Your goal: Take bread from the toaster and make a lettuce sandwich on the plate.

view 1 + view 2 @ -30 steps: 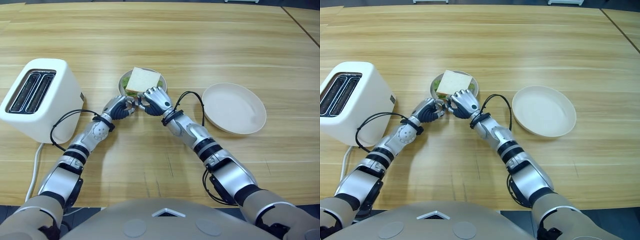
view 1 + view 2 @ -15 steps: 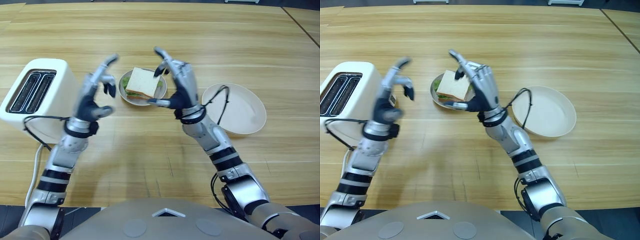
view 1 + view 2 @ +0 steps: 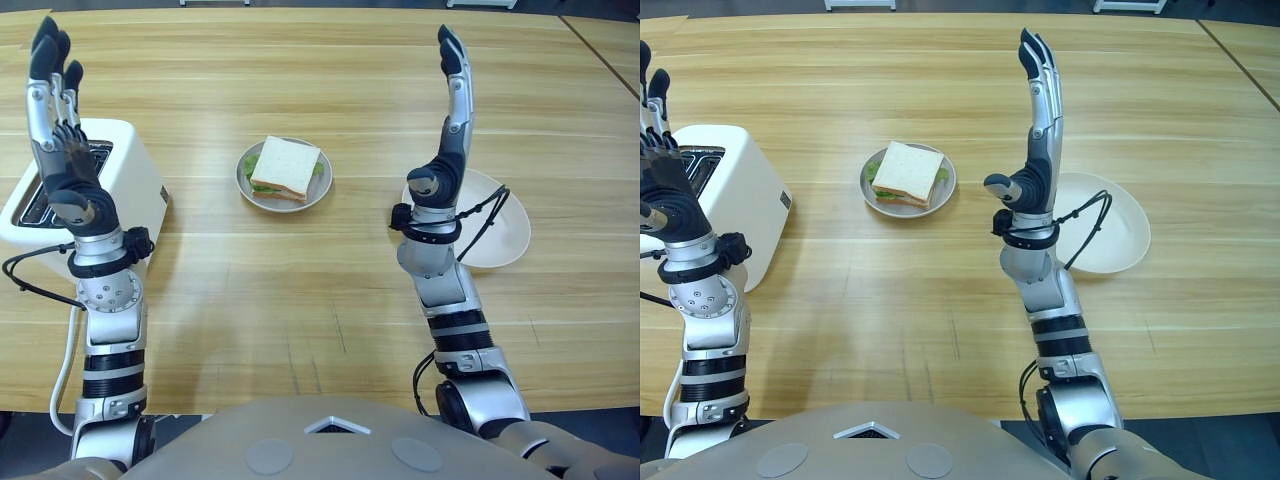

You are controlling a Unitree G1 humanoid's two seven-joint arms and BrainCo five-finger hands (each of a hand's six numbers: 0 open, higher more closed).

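Observation:
A sandwich point(image 3: 286, 167) with white bread on top and green lettuce showing at its edges rests on a small grey plate point(image 3: 247, 186) in the middle of the table. A white toaster point(image 3: 120, 185) stands at the left, partly hidden behind my left hand. My left hand point(image 3: 60, 140) is raised upright in front of the toaster, fingers stretched straight up and holding nothing. My right hand point(image 3: 448, 125) is raised upright to the right of the plate, fingers also extended and empty.
A cream bowl point(image 3: 500, 225) sits at the right, partly behind my right forearm. The toaster's white cord point(image 3: 68, 345) runs toward the table's near edge. Bare wood lies between the plate and the near edge.
Both hands have drawn away from the plate and risen upright, fingers straightening: the left over toward the toaster, the right toward the bowl. The sandwich stays on the plate.

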